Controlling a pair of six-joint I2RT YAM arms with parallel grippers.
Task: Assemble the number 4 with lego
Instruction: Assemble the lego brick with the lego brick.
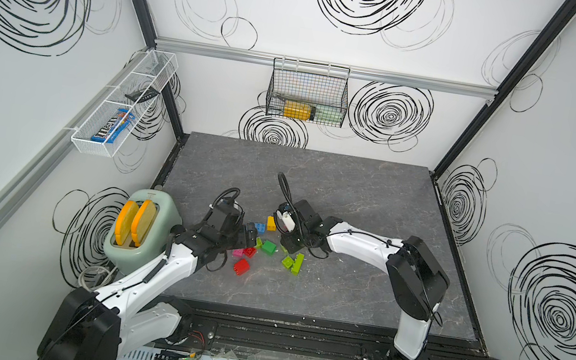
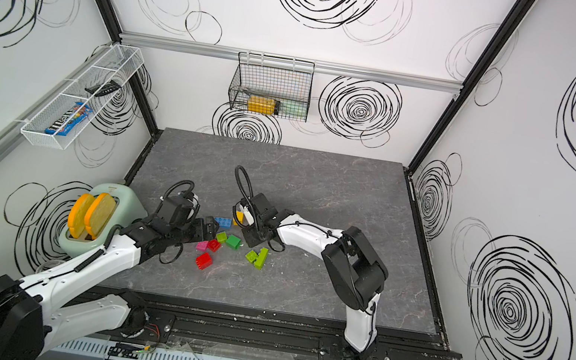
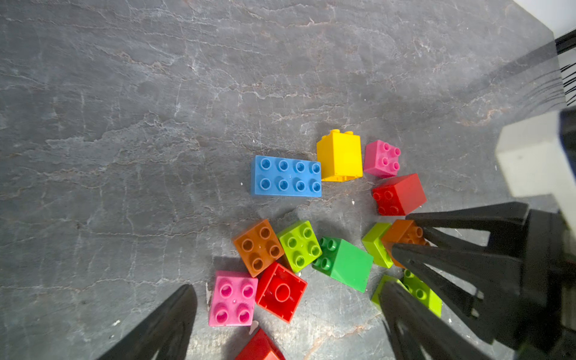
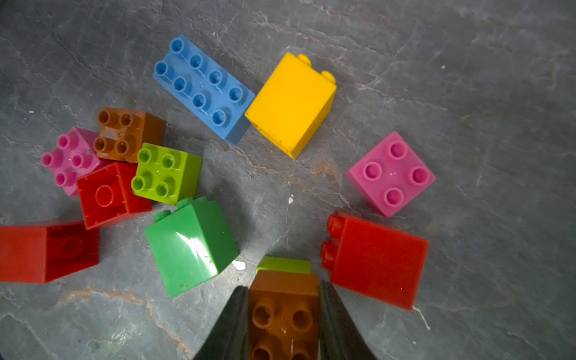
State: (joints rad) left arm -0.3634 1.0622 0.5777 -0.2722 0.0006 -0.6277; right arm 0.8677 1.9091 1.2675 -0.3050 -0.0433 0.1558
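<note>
Many little coloured plastic lego bricks (image 1: 269,247) are lying in a loose bunch on the grey stone-look table (image 1: 354,199), and we are squeezing our right claw (image 4: 283,288) partly shut on a small orange studded plastic brick (image 4: 283,314) there while holding our left claw (image 3: 286,291) wide open and empty just above them.

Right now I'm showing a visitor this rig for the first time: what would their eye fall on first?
Probably the bright bricks scattered between the two arms, vivid against the grey table. Next, the right arm's jaws shut on an orange brick, and the mint-green toaster holding two yellow slices at the table's left side, beside the left arm.
</note>
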